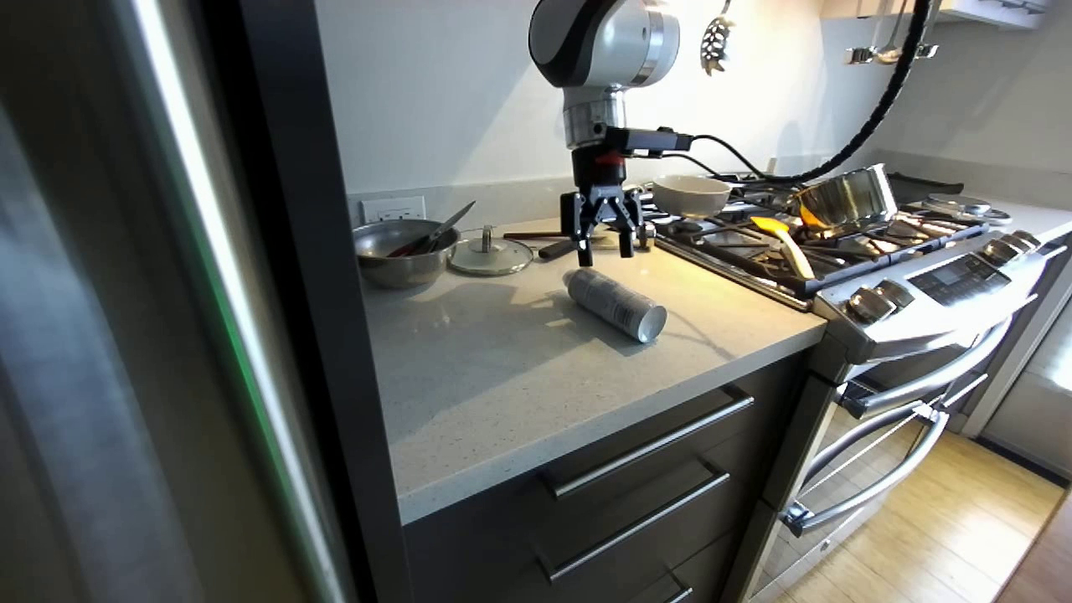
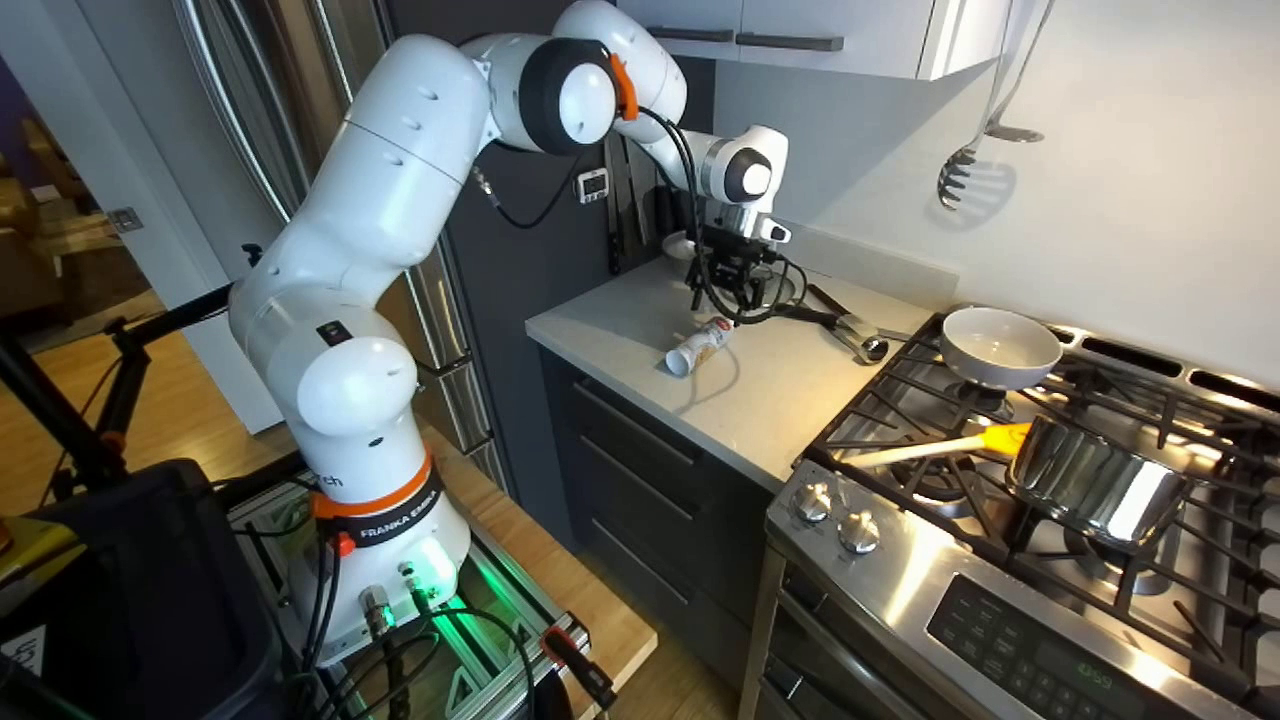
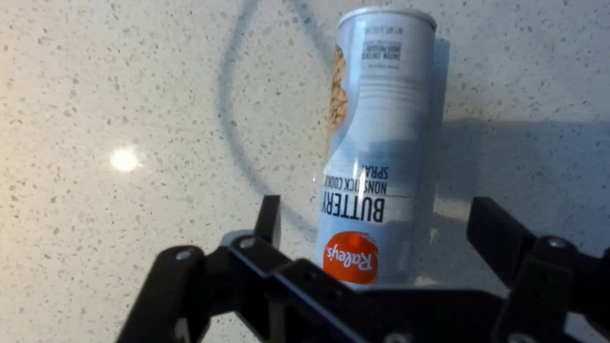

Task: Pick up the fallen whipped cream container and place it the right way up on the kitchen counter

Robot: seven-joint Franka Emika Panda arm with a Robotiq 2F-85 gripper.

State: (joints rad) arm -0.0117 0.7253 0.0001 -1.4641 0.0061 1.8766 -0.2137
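The cooking spray is a slim silver-grey can lying on its side on the kitchen counter (image 1: 469,377). It shows in both exterior views (image 1: 615,303) (image 2: 698,348) and in the wrist view (image 3: 381,119). Its label there reads "Buttery nonstick cooking spray" with an orange Raley's mark. Its flat base faces the counter's front edge; its narrower cap end points to the back. My gripper (image 1: 606,255) is open and empty, pointing down above the cap end. In the wrist view the fingers (image 3: 374,214) stand apart on either side of the can, not touching it; the gripper hides the cap.
A metal bowl (image 1: 402,266) with utensils and a glass lid (image 1: 492,256) stand at the back of the counter. Several utensils (image 2: 840,325) lie behind the can. A gas stove (image 2: 905,570) adjoins, bearing a white bowl (image 2: 1000,350), a yellow spatula (image 2: 940,450) and a tilted pot (image 2: 1095,480).
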